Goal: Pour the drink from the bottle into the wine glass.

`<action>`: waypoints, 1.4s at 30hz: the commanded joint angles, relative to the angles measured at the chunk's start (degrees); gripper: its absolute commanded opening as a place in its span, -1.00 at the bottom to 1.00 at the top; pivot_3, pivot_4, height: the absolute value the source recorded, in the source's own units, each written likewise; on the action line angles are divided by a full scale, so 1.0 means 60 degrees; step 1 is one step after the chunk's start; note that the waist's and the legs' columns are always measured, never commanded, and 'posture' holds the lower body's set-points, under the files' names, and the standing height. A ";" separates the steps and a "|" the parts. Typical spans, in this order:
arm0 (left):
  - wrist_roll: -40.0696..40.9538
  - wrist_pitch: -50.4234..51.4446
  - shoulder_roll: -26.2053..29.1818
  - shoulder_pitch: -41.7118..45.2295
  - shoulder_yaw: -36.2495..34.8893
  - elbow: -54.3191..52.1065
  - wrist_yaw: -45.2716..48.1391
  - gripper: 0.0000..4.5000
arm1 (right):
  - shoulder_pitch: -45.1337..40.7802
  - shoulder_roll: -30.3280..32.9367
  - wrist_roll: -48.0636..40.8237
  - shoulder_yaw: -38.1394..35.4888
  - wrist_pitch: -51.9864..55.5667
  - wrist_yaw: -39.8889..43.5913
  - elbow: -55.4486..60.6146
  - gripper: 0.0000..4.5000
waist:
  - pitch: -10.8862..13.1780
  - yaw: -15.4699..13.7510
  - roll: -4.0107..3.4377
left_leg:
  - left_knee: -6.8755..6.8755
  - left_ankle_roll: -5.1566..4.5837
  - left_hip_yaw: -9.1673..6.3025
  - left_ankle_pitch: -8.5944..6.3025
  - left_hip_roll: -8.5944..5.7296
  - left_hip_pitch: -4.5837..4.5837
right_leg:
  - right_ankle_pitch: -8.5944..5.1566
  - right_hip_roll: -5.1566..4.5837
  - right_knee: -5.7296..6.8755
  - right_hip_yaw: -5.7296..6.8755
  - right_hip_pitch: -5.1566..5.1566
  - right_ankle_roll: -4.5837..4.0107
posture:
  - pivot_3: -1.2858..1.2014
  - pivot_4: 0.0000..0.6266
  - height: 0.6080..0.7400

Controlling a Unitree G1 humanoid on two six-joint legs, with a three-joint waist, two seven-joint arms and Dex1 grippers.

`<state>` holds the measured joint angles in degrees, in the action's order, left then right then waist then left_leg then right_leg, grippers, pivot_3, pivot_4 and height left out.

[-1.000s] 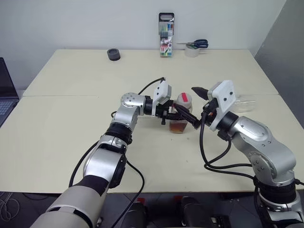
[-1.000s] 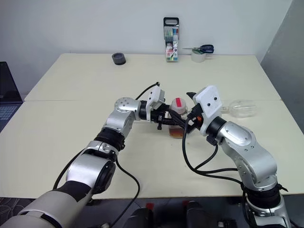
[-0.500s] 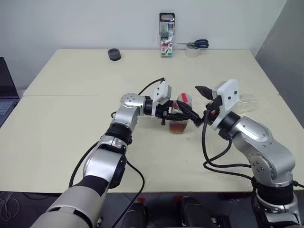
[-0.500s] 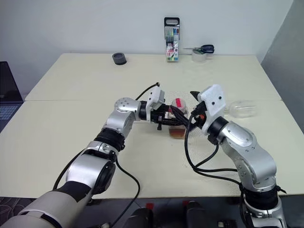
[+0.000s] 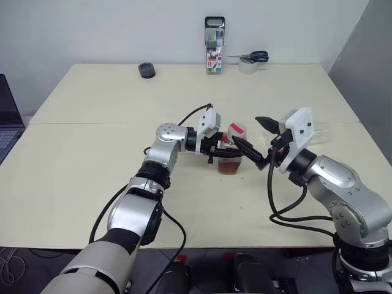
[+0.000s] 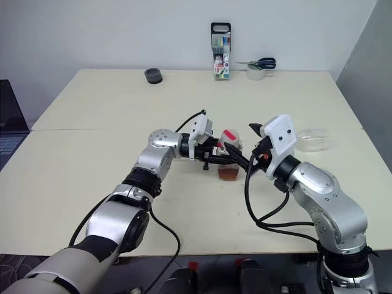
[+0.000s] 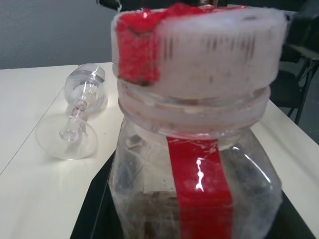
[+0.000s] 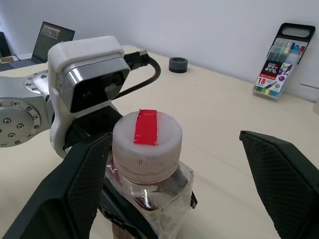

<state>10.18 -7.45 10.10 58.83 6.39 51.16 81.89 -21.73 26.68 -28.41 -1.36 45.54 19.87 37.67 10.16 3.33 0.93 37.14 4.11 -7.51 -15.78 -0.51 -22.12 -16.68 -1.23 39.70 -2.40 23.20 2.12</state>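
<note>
Right wrist view shows the capped bottle point(image 8: 149, 164) upright on the bench point(image 5: 92, 153), clamped by the left hand point(image 5: 219, 149), with the right hand point(image 5: 260, 142) spread wide around its cap; a poor bite could slip, tipping it toward the wine glass point(image 7: 75, 119) lying sideways.

My left gripper point(image 5: 215, 149) covers the upper body of the small clear plastic bottle with the red label stripe point(image 5: 231, 147), so the amber drink point(image 5: 230, 164) shows only below my fingers. My right gripper point(image 5: 256, 141) and arm hide most of the clear stemmed wine glass point(image 6: 313, 139) lying on its side. The dark laptop point(image 5: 7, 122) is cut off by the picture's edge.
</note>
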 commanded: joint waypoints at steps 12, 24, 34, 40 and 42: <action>0.0229 -0.0020 0.0033 0.0147 -0.0203 -0.0401 0.0046 -0.26 | -0.0182 0.0629 -0.1365 -0.0801 0.0634 0.0370 0.0954 0.93 | 0.0000 -0.0003 0.0000 | 0.0000 -0.0001 0.0002 0.0000 0.0000 -0.0001 | 0.0000 0.0000 -0.0001 -0.0001 0.0000 0.0000 | 0.03 -0.52 1.00; 0.0253 0.0002 -0.0009 0.0141 -0.0192 -0.0446 0.0035 -0.26 | -0.0911 -0.0124 -0.0430 0.0545 0.0212 -0.0124 0.0152 0.93 | 0.0000 -0.0002 0.0000 | 0.0003 0.0001 -0.0003 0.0001 -0.0001 -0.0001 | 0.0000 0.0000 0.0001 0.0002 0.0000 0.0000 | 0.03 -0.52 1.00; 0.0261 0.0083 0.0025 0.0017 -0.0185 -0.0629 0.0014 -0.26 | -0.0886 -0.0298 -0.0040 0.0464 -0.0092 -0.0082 -0.0237 0.93 | 0.0000 -0.0002 0.0000 | 0.0002 0.0001 -0.0002 0.0001 0.0000 -0.0001 | 0.0000 0.0000 0.0001 0.0001 0.0000 0.0000 | 0.03 -0.52 1.00; 0.0254 0.0115 0.0030 -0.0082 -0.0168 -0.0771 -0.0017 -0.26 | -0.0883 -0.0544 -0.0266 0.0279 0.0071 -0.0001 -0.0378 0.93 | 0.0000 -0.0001 0.0000 | 0.0002 0.0001 -0.0002 0.0001 0.0000 -0.0001 | 0.0000 0.0000 0.0002 0.0001 0.0000 0.0000 | 0.03 -0.52 1.00; 0.0255 0.0129 0.0039 -0.0118 -0.0170 -0.0812 -0.0029 -0.26 | -0.0898 -0.0545 -0.0302 0.0214 0.0092 0.0038 -0.0445 0.93 | 0.0000 -0.0002 0.0000 | 0.0003 0.0001 -0.0003 0.0001 0.0000 -0.0001 | 0.0000 0.0000 0.0003 0.0001 0.0000 0.0000 | 0.03 -0.52 1.00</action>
<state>10.35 -6.50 10.13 57.43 6.36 49.52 81.84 -26.00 23.58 -29.47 1.51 46.62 19.86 34.34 10.16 3.32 0.92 37.16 4.12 -7.53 -15.78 -0.51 -22.12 -16.68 -1.24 39.71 -2.39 23.20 2.12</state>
